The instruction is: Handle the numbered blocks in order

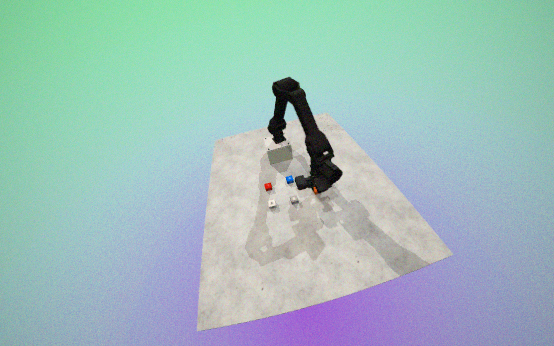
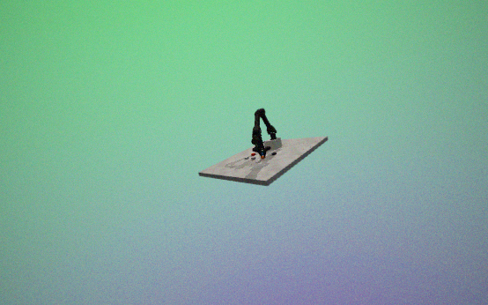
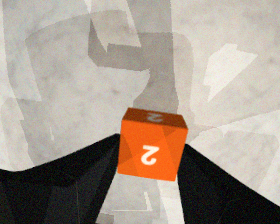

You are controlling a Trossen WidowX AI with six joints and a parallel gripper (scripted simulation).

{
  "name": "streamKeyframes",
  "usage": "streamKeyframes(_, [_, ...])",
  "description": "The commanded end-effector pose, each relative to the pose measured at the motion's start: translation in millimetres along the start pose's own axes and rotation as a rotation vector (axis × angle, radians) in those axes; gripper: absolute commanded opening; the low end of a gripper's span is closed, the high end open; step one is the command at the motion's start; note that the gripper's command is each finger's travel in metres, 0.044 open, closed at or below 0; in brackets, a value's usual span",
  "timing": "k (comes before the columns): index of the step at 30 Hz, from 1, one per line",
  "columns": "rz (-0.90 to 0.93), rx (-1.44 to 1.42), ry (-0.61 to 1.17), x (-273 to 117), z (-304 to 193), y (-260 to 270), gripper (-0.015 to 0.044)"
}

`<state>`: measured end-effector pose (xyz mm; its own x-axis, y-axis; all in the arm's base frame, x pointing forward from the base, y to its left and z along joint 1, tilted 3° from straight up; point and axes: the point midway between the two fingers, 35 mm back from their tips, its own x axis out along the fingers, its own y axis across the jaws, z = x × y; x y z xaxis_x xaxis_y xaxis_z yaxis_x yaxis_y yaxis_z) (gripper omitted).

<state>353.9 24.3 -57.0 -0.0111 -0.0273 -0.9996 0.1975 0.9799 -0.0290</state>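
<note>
My gripper (image 1: 315, 189) (image 2: 262, 156) (image 3: 150, 146) is shut on an orange block (image 1: 315, 190) (image 2: 262, 157) (image 3: 150, 152). In the wrist view the block sits between the two black fingertips and shows a white 2 on two faces. I cannot tell whether its underside touches the table. In the top view, a blue block (image 1: 289, 179) and a red block (image 1: 268, 186) (image 2: 253, 154) lie to the left of the gripper. A white block (image 1: 272, 204) and a grey block (image 1: 294, 200) lie nearer the front. Their digits are too small to read. A black block (image 2: 274, 153) shows in the exterior view.
The pale, marbled table (image 1: 240, 280) (image 2: 301, 150) carries the arm's base box (image 1: 280, 154) (image 2: 275, 143) behind the blocks. The arm arches over from the base, and its shadows fall across the table. The grey and blue blocks stand close to the gripper's left in the top view.
</note>
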Motion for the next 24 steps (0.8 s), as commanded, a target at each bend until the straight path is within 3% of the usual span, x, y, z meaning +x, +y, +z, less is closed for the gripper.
streamKeyframes(1, [0.002,0.002,-0.004,-8.2,1.1,0.5,0.012])
streamKeyframes(24, [0.002,0.002,-0.004,-0.5,1.2,0.5,0.012])
